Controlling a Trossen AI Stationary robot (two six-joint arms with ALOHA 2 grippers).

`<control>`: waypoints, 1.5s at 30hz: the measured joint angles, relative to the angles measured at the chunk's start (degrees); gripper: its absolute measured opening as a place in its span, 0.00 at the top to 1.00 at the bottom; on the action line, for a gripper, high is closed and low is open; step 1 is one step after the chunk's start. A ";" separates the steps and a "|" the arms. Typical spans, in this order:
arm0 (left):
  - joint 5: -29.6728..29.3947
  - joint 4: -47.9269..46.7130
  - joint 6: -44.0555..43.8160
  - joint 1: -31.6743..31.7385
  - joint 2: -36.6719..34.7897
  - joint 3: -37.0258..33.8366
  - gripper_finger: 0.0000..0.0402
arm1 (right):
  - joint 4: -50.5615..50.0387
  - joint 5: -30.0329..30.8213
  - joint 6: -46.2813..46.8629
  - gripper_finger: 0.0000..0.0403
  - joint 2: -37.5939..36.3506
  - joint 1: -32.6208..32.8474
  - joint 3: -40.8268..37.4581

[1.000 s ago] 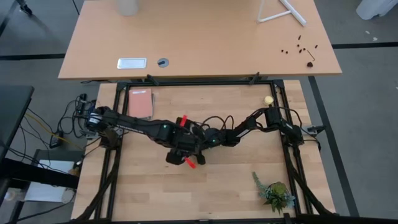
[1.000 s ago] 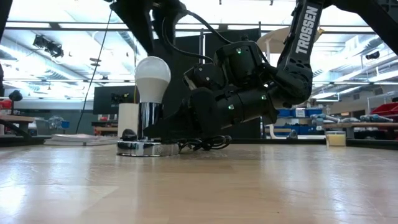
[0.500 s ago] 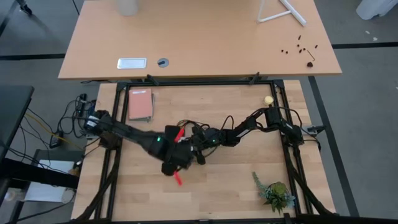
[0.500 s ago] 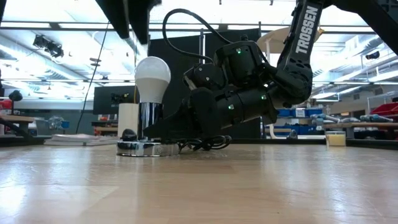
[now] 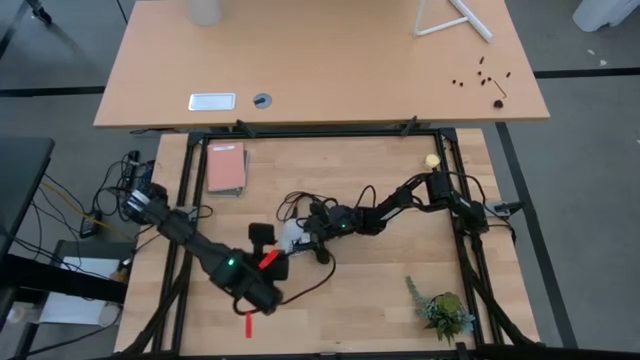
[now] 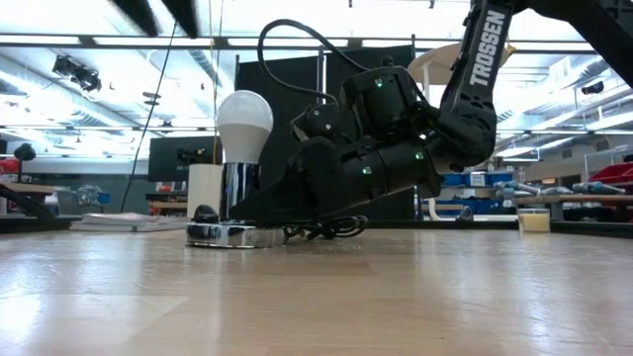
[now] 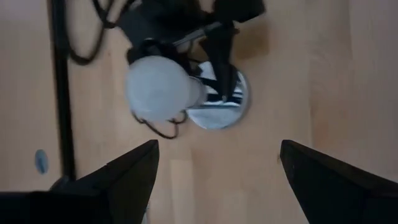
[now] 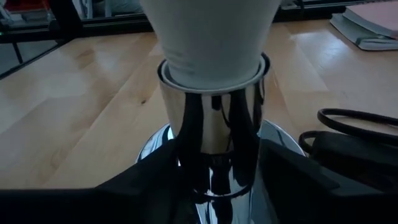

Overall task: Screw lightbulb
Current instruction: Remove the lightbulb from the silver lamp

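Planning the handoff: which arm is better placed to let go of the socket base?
Right. Its gripper sits low at the socket base under the lightbulb; the left gripper is above and apart, fingers open.
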 joint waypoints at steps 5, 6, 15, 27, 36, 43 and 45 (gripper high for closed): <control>-2.31 4.98 -2.50 -2.98 -1.24 -5.74 0.15 | -4.20 0.07 0.06 0.36 -1.97 0.00 -0.02; -3.22 6.05 -3.19 -3.46 -1.56 -6.75 0.15 | -5.48 0.29 -0.16 0.35 -2.58 -0.02 -0.04; -7.32 11.77 -12.83 -8.25 -8.56 -19.04 0.16 | -15.14 3.52 -1.86 0.24 -6.68 -0.30 -0.07; -9.23 17.32 -28.71 -13.46 -14.10 -31.32 0.16 | -23.37 3.22 -2.07 0.16 -9.84 -0.40 0.05; -10.55 26.26 -33.84 -13.47 -14.19 -38.23 0.16 | -32.25 3.17 -3.45 0.16 -13.94 -1.11 -0.09; -10.95 30.69 -37.47 -13.03 -14.17 -39.45 0.16 | -33.79 3.56 -3.48 0.16 -14.27 -1.16 -0.07; -10.95 31.82 -37.55 -12.16 -13.98 -39.43 0.16 | -33.96 3.56 -3.24 0.16 -14.31 -1.20 -0.04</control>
